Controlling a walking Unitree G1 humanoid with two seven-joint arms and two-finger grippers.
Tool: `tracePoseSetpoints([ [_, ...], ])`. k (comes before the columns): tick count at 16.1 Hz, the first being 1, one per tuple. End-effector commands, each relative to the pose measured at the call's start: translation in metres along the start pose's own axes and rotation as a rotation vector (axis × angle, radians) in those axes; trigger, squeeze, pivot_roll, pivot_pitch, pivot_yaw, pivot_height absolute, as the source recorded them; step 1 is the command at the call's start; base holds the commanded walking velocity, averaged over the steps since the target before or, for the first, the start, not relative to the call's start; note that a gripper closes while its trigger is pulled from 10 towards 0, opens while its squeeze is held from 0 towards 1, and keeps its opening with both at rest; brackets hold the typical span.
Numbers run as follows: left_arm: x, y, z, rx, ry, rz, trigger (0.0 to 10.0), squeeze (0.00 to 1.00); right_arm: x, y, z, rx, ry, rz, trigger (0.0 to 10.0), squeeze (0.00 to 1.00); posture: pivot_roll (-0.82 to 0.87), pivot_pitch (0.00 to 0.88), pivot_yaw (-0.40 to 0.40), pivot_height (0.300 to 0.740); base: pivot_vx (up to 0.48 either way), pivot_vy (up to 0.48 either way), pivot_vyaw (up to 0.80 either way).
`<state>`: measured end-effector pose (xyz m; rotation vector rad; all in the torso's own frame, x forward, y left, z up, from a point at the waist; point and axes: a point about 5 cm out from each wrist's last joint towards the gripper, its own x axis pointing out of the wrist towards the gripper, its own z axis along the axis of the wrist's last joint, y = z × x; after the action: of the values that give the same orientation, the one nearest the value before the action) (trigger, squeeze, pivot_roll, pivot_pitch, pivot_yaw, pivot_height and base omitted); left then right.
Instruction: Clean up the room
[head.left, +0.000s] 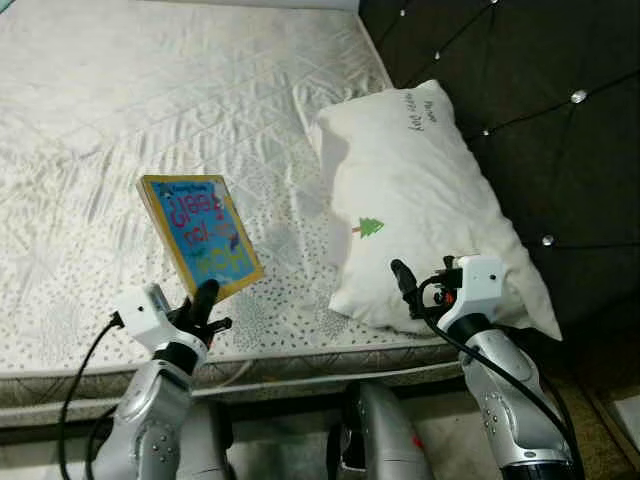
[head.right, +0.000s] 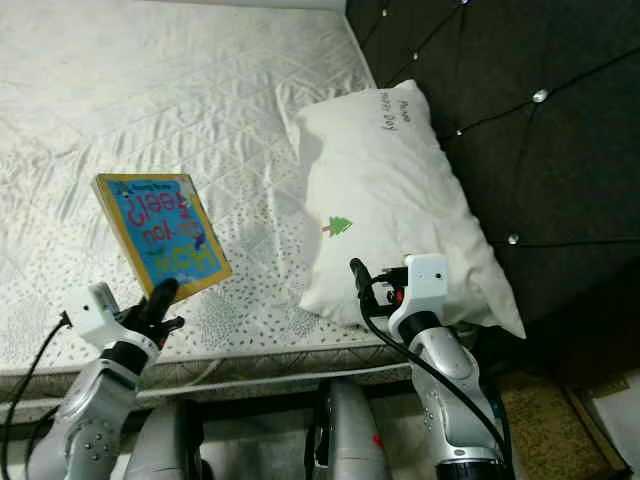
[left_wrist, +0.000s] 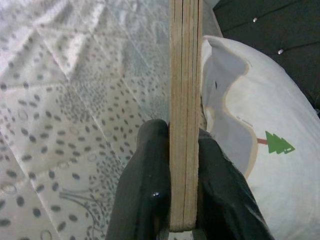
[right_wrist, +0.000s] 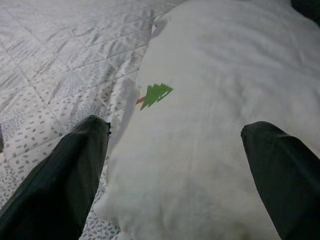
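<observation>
Left hand (left_wrist: 183, 200) clamped on lower edge of thick blue-covered yellow-edged cardboard picture book (head.left: 203, 234), holding it up, tilted, above near edge of bed with white quilted dotted mattress (head.left: 150, 120). Right hand (right_wrist: 175, 165) open, black fingers (right_wrist: 65, 175) spread wide, hovering just before near end of white pillow with small green tree print (head.left: 420, 200). Pillow lies on bed against dark tufted headboard (head.left: 540, 110), beside book.

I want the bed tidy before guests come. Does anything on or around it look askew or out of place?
The white pillow lies slanted, its lower corner hanging past the mattress edge. The book is off the bed, pinched in the left gripper.
</observation>
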<state>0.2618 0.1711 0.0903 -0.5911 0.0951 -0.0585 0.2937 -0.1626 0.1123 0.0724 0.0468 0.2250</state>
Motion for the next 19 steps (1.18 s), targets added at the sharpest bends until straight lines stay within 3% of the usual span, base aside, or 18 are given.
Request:
tracePoseSetpoints([
  [1,0.000,-0.003,0.000,-0.015,-0.003,0.000,10.0,0.00,-0.003,-0.003,-0.002,-0.006,0.004,-0.011,10.0,0.00,-0.05,0.192,-0.084,0.567,0.000,0.000,0.00],
  [5,0.001,-0.002,0.000,-0.030,-0.003,0.017,10.0,0.00,-0.003,-0.004,-0.001,-0.007,0.003,-0.016,10.0,0.00,-0.05,0.192,-0.088,0.567,0.000,0.000,0.00],
  [9,0.006,0.005,-0.007,-0.048,0.099,0.044,10.0,0.00,-0.004,-0.005,-0.001,-0.014,0.002,-0.020,10.0,0.00,-0.05,0.195,-0.089,0.567,0.000,0.000,0.00],
  [11,0.011,0.006,-0.008,-0.095,0.172,0.009,10.0,0.00,-0.005,-0.007,0.000,-0.019,0.002,-0.023,10.0,0.00,-0.06,0.197,-0.090,0.567,0.000,0.000,0.00],
  [14,0.018,0.001,-0.001,-0.273,0.276,-0.101,10.0,0.00,-0.007,-0.011,0.000,-0.030,0.004,-0.032,10.0,0.00,-0.07,0.199,-0.093,0.567,0.000,0.000,0.00],
  [16,0.019,0.004,-0.003,-0.278,0.379,-0.106,10.0,0.00,-0.008,-0.012,0.002,-0.037,0.002,-0.033,10.0,0.00,-0.08,0.200,-0.098,0.567,0.000,0.000,0.00],
  [18,0.019,0.005,-0.005,-0.357,0.447,-0.142,10.0,0.00,-0.009,-0.015,0.004,-0.050,0.000,-0.036,10.0,0.00,-0.10,0.198,-0.101,0.567,0.000,0.000,0.00],
  [19,0.019,0.007,-0.006,-0.359,0.471,-0.139,10.0,0.00,-0.009,-0.017,0.005,-0.056,-0.001,-0.037,10.0,0.00,-0.10,0.198,-0.101,0.567,0.000,0.000,0.00],
])
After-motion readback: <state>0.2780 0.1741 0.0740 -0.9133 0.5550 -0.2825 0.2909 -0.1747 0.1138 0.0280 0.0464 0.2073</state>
